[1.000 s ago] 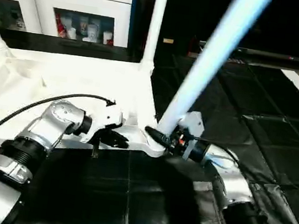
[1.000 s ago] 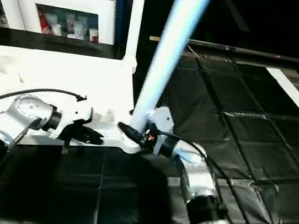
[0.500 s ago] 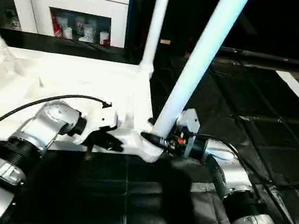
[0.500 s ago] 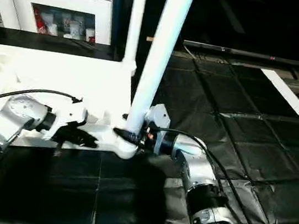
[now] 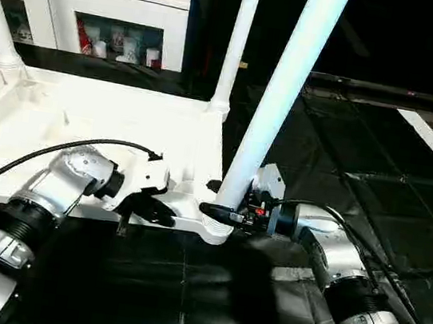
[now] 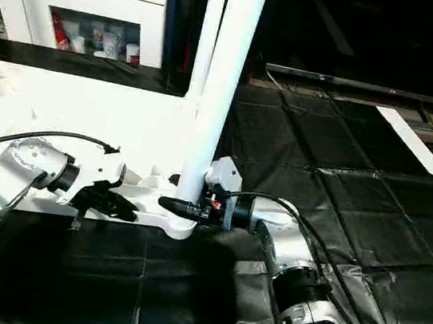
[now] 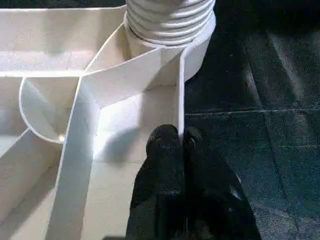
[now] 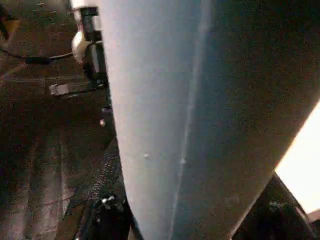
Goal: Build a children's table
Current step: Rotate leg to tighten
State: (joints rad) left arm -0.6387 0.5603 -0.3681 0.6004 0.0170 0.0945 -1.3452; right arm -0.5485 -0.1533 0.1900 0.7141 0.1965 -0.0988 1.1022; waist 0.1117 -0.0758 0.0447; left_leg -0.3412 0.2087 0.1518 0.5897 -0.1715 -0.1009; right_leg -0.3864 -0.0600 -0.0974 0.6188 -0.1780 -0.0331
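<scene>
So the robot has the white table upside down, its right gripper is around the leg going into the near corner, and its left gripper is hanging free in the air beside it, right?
Not quite. The left gripper is not free: the left wrist view shows its black fingers pinched on the thin side wall of the table top. The rest holds: the table is upside down and the right gripper is at the base of the leg in the near corner socket.

Glaring white tabletop [image 5: 109,123], dim floor (wrist views soft)

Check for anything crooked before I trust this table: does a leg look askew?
The near leg held by the right tool leans slightly in its corner socket, while the back leg stands straighter. Nothing looks damaged.
</scene>
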